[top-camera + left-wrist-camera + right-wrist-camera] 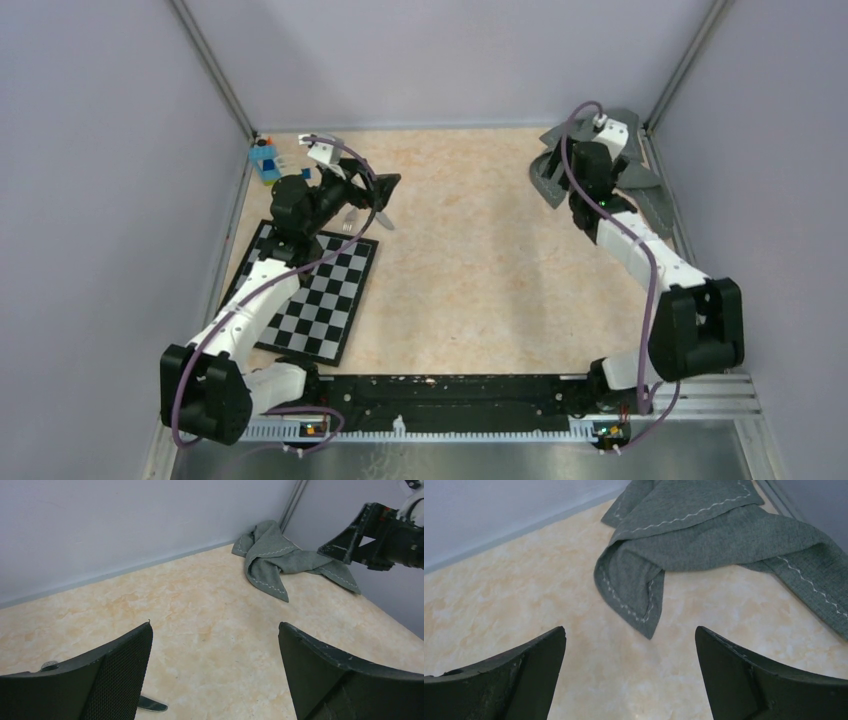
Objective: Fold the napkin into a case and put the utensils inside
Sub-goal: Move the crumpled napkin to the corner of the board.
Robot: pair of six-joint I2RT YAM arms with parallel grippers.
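We see the marbled table [470, 270] first, with the checkered mat [330, 300] at its left edge, partly covered by the left arm [250, 300]. The napkin [704, 535] lies crumpled and unfolded in the far right corner. From above, the right arm [640, 250] hides its middle, and the right wrist view cuts off its right end. The right gripper [629, 635] hovers just short of the cloth, its jaws spread wide and holding nothing. The left gripper [215, 630] hangs beyond the mat's far corner, equally wide and empty. The utensils [350, 217] lie beneath it, partly hidden, but we can tell fork from knife. A small blue toy-brick block [265, 160] sits in the far left corner.
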